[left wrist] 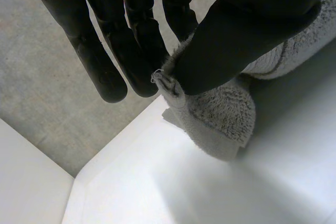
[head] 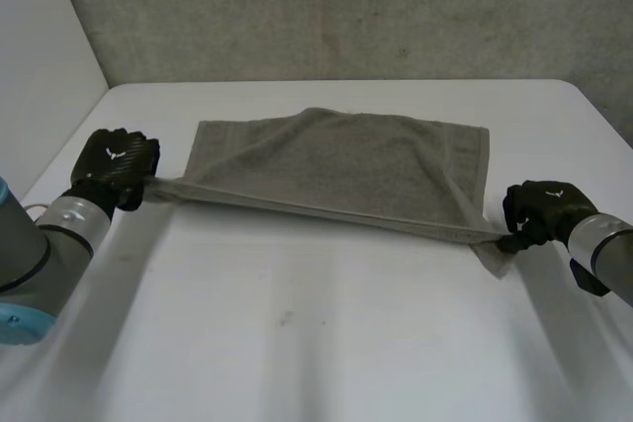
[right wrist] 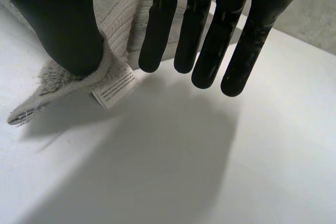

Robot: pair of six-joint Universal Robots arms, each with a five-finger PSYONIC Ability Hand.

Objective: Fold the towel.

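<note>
A grey towel (head: 336,160) lies across the far half of the white table (head: 326,333). Its near edge is raised and stretched in a line between both hands. My left hand (head: 117,165) holds the left corner: in the left wrist view the thumb (left wrist: 231,40) pinches the towel (left wrist: 220,114) against the fingers. My right hand (head: 539,210) is at the right corner. In the right wrist view its fingers (right wrist: 205,30) are straight and spread away from the thumb, and the towel corner (right wrist: 63,85) with a white label (right wrist: 116,88) rests under the thumb, down on the table.
A grey concrete wall (head: 346,7) stands behind the table's far edge. Bare white tabletop stretches between the towel and the near edge.
</note>
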